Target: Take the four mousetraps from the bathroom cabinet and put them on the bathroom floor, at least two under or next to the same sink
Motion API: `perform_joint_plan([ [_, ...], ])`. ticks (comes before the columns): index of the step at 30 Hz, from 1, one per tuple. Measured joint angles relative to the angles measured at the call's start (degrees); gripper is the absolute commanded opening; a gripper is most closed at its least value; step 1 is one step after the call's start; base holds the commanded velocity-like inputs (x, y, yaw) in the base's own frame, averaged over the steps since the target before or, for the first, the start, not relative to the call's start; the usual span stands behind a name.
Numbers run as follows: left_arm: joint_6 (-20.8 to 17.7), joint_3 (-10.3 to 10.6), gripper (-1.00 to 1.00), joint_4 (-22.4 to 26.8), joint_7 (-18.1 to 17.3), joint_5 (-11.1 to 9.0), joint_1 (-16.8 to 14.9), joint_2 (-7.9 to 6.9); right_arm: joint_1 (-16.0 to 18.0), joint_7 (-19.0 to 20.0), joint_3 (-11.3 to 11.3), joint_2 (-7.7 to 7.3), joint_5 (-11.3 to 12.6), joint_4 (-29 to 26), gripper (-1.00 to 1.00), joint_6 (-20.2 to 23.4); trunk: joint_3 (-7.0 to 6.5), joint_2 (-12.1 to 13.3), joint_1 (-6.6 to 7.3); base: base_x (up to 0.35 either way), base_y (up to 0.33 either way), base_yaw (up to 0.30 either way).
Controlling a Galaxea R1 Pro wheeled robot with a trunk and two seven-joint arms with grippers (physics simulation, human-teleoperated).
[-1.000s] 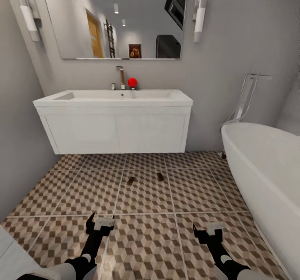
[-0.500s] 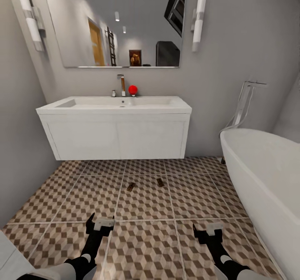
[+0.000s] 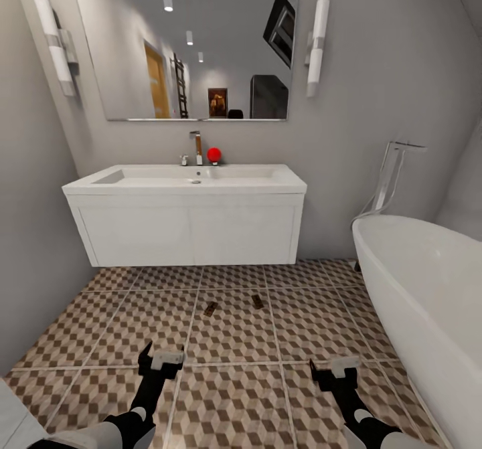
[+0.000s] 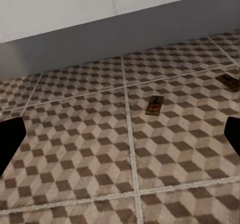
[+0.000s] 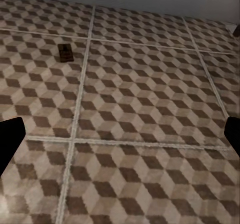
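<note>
Two mousetraps lie flat on the cube-patterned bathroom floor (image 3: 227,395), in front of the sink (image 3: 194,180): one mousetrap (image 3: 210,309) to the left and another mousetrap (image 3: 257,301) to the right. The left wrist view has the nearer mousetrap (image 4: 155,105) ahead and the second mousetrap (image 4: 228,81) off to the side. The right wrist view catches one mousetrap (image 5: 64,52). My left gripper (image 3: 162,356) and right gripper (image 3: 335,370) hover high over the tiles, short of the traps, both open with nothing between their fingers. The cabinet is out of view.
A white bathtub (image 3: 428,288) with a chrome floor tap (image 3: 391,174) fills the right side. Grey walls close in on the left and behind the vanity. A mirror (image 3: 187,47) hangs above the sink, and a red ball (image 3: 213,154) sits by its tap.
The whole picture has shifted: the sink and mirror sit lower and look smaller, so the camera has risen and tilted up. The traps lie where they were and both grippers hold the same pose.
</note>
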State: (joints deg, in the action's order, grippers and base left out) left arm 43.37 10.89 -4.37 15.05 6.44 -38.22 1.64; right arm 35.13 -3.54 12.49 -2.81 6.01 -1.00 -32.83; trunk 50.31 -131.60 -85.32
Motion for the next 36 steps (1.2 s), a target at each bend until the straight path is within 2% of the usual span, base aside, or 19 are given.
perform_joint_plan([
  [19, 0.00, 0.04, 1.00, 0.03, -0.08, 0.00, 0.17, 0.09, -0.35, 0.00, 0.00, 0.00, 0.00, 0.00, 1.00, 0.02, -4.84, 7.62, 4.17, 0.000, 0.000, 0.000],
  [36, 0.00, 0.05, 1.00, 0.01, -0.09, 0.00, 0.23, 0.17, -0.37, -0.01, 0.00, 0.00, 0.00, 0.00, 1.00, 0.03, -6.95, 14.44, 7.91, 0.000, 0.000, 0.000],
])
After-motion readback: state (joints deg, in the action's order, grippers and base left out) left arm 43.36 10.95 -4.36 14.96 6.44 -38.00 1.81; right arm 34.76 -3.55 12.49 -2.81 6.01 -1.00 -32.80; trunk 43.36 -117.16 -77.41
